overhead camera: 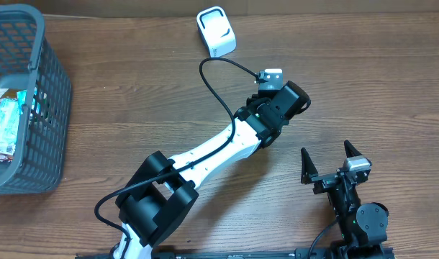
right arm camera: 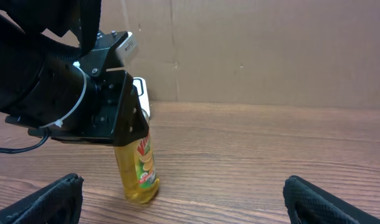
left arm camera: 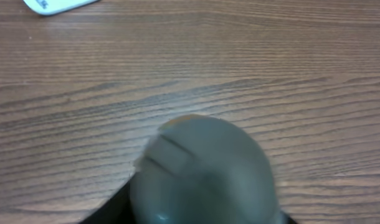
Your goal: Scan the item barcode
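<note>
Left gripper straddles the upright bottle's top. Holding or let go, can't tell from this angle. Prob. stood upright so its barcode can face the scanner. Right gripper is wide open, idle.

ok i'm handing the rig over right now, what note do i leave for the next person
left jaws: around the top of the yellow bottle, which stands upright on the table; cannot tell if clamped.
right jaws: open, empty, raised, apart from the bottle.
scanner: white, at the far side beyond the bottle; basket of other items far left.
done: bottle out on the table.
left: no scan seen, barcode not visible; turn it to the scanner.
</note>
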`<state>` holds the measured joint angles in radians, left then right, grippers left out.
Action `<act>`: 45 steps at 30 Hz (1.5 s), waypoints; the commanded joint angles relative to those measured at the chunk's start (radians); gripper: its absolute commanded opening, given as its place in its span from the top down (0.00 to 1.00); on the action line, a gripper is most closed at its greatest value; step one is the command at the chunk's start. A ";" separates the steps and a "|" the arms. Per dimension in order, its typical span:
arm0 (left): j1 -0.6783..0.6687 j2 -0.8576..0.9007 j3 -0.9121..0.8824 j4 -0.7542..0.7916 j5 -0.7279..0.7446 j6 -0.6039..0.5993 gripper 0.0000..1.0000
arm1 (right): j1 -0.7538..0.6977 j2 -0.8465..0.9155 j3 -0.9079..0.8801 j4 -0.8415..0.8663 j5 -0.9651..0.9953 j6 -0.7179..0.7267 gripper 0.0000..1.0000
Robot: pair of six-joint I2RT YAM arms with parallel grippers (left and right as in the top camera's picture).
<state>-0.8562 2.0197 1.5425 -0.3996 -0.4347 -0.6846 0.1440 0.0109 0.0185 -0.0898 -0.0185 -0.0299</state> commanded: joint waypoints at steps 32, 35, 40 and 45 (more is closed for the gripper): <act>0.411 -0.663 0.046 -0.302 -0.248 0.326 0.01 | -0.005 -0.008 -0.011 0.006 0.009 -0.005 0.00; 0.464 -0.655 0.046 -0.335 -0.248 0.326 0.00 | -0.005 -0.008 -0.011 0.006 0.009 -0.005 0.00; 0.491 -0.639 0.046 -0.364 -0.246 0.326 0.00 | -0.005 -0.008 -0.011 0.006 0.009 -0.005 0.00; 0.491 -0.639 0.046 -0.364 -0.246 0.326 0.00 | -0.005 -0.008 -0.011 0.006 0.009 -0.005 0.00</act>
<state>-0.3706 1.3773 1.5818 -0.7639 -0.6636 -0.3805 0.1436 0.0109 0.0185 -0.0898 -0.0181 -0.0299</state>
